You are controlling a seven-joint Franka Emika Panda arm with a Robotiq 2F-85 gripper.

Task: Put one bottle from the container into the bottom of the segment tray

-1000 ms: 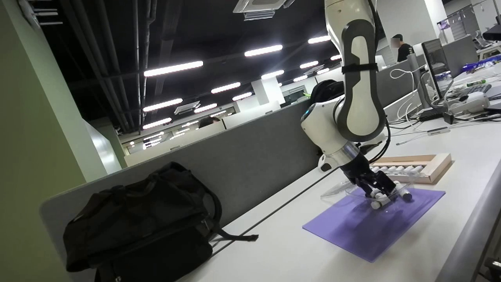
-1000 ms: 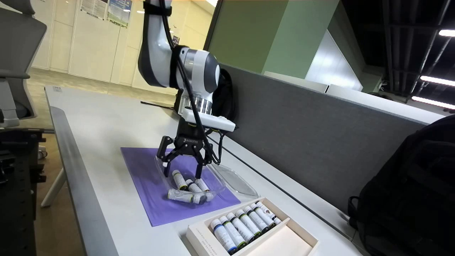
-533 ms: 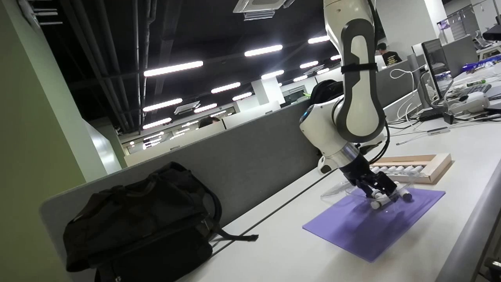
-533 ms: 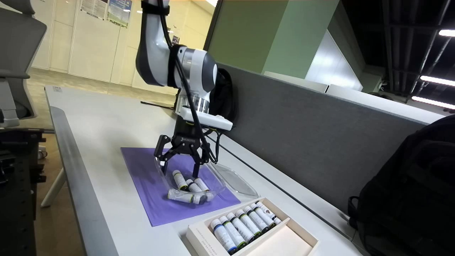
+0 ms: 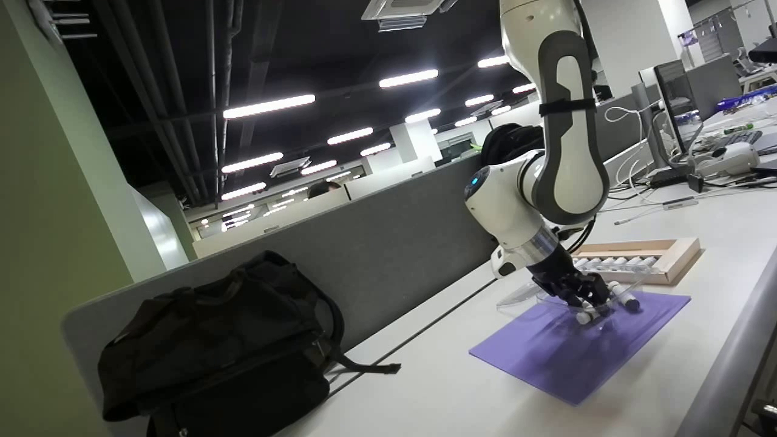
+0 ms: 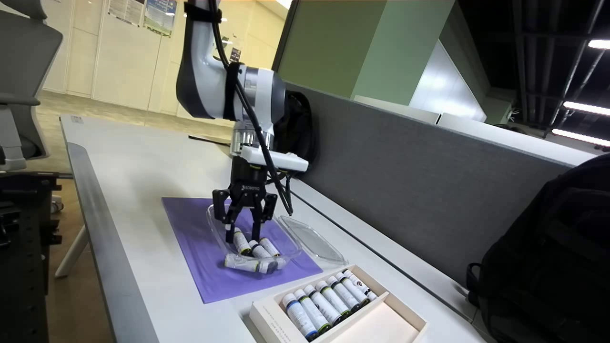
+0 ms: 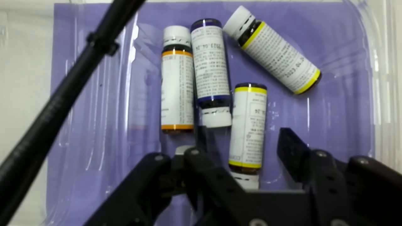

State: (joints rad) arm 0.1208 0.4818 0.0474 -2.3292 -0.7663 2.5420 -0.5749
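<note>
The container is a clear plastic box (image 6: 296,252) on the purple mat; its wall also shows in the wrist view (image 7: 381,78). Several small white-labelled bottles lie in it: an orange-banded one (image 7: 177,91), a blue-banded one (image 7: 210,62), a tilted yellow-banded one (image 7: 279,56) and a lower yellow-banded one (image 7: 248,125). My gripper (image 7: 242,135) is open, partly narrowed, reaching down into the container (image 6: 243,233). Its fingers stand on either side of the lower yellow-banded bottle, with gaps on both sides. The tan segment tray (image 6: 269,317) holds a row of bottles; its other compartment (image 6: 381,326) shows bare floor.
The purple mat (image 6: 190,257) lies under the container. A clear lid (image 6: 314,240) lies between container and grey partition (image 6: 405,157). The tray stands close to the mat's edge, also seen in an exterior view (image 5: 681,261). A black backpack (image 5: 218,346) sits on the desk.
The gripper's fingers have drawn closer together. The wrist has shifted slightly sideways and the gripper has turned a little. The bottles and tray have not visibly moved.
</note>
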